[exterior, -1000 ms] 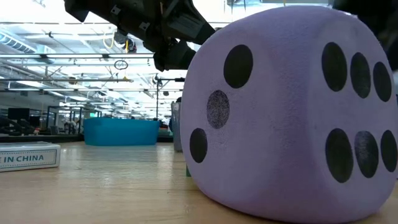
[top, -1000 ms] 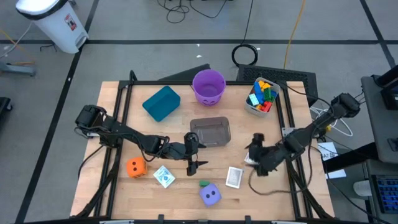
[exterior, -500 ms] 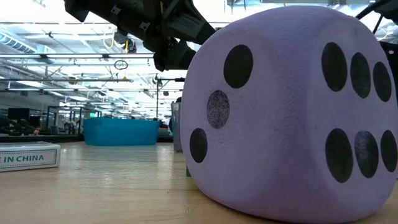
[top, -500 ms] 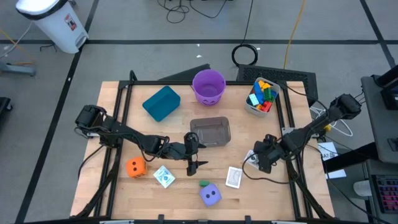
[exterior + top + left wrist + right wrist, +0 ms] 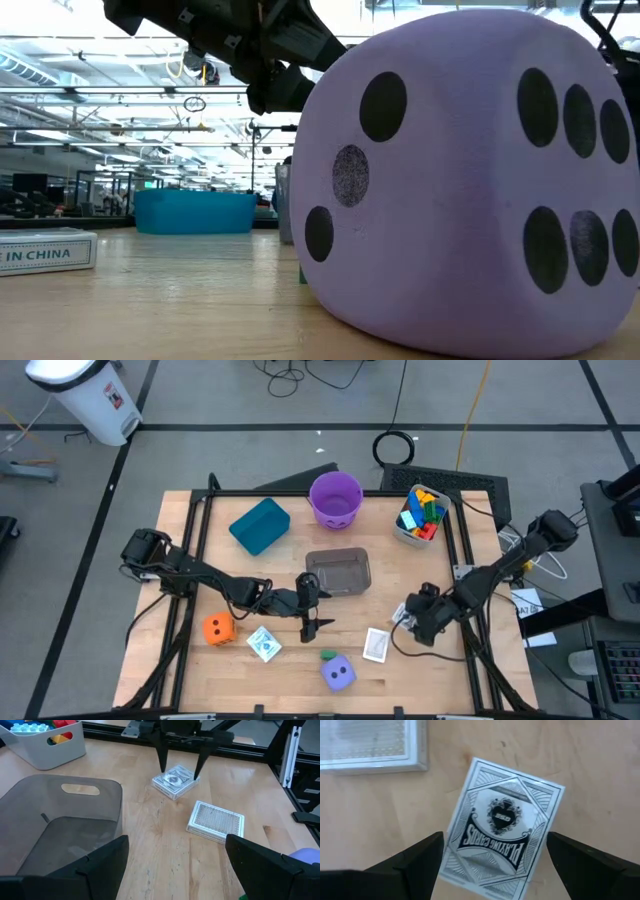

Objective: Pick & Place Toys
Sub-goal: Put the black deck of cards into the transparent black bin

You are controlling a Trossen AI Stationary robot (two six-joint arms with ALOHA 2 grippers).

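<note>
My right gripper (image 5: pixel 410 616) is open and points down over a white playing-card box (image 5: pixel 500 827) that lies flat on the table right of centre. In the left wrist view its fingers stand on either side of that box (image 5: pixel 175 777). A second card box (image 5: pixel 377 645) lies nearer the front edge, and a third (image 5: pixel 264 644) lies at front left. My left gripper (image 5: pixel 316 608) is open and empty at mid-table, beside the clear tub (image 5: pixel 338 572). An orange die (image 5: pixel 218 628), a purple die (image 5: pixel 339 673) and a green block (image 5: pixel 328 655) rest on the table.
A teal bin (image 5: pixel 260 525) and a purple bucket (image 5: pixel 335 498) stand at the back. A white tub of coloured blocks (image 5: pixel 420 515) stands at the back right. In the low view the purple die (image 5: pixel 460 190) fills the near field.
My right gripper has come down toward the card box, turning and shifting a little to the right and toward the near edge. It has stayed open. The box lies where it was.
</note>
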